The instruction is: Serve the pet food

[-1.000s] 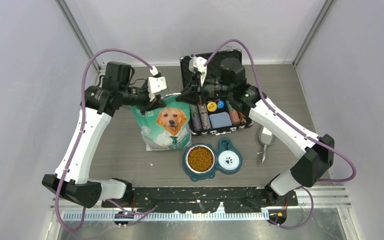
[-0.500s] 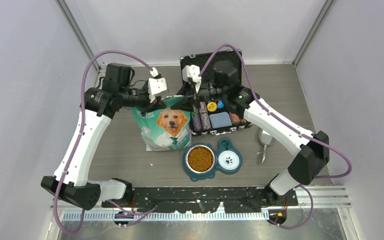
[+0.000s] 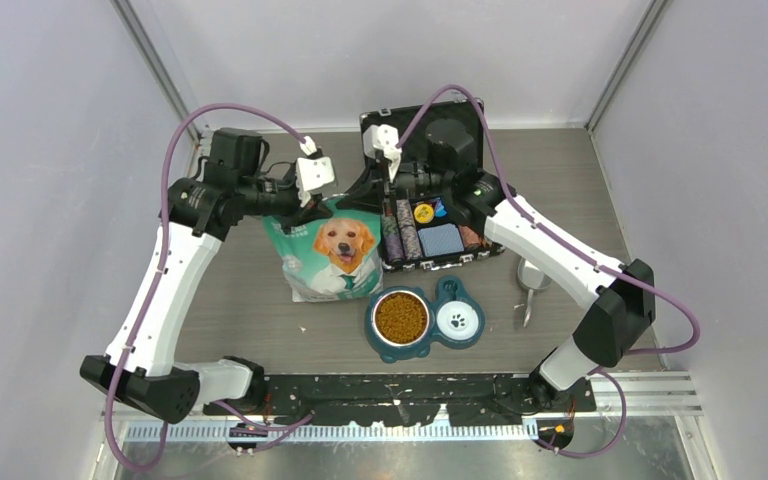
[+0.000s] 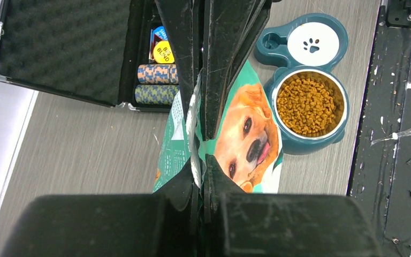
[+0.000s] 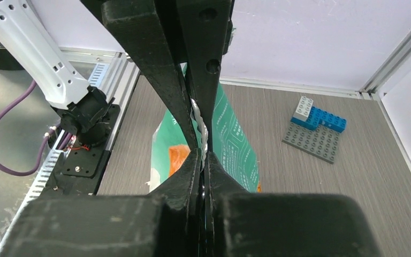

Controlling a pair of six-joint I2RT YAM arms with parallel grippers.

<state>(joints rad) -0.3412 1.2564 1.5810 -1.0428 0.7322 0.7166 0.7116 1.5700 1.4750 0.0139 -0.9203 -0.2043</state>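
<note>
The pet food [image 3: 401, 317] is orange-brown kibble that fills the steel bowl of a teal double feeder [image 3: 428, 345]; it also shows in the left wrist view [image 4: 310, 106]. The teal-and-white dog-print bag [image 3: 328, 255] stands upright to the left of the feeder. My left gripper [image 3: 310, 207] is shut on the left part of the bag's top edge [image 4: 199, 160]. My right gripper [image 3: 365, 195] is shut on the right part of the same edge [image 5: 202, 155]. The bag's mouth is pinched flat between them, so its contents are hidden.
An open black case of striped poker chips [image 3: 425, 225] stands behind the feeder, close to my right arm. A metal scoop [image 3: 530, 280] lies to the right of the feeder. Blue and grey toy bricks [image 5: 313, 128] lie on the table at the back left.
My right wrist has moved a little to the left, toward my left gripper, at the bag's top edge. The left arm and the bag have hardly moved.
</note>
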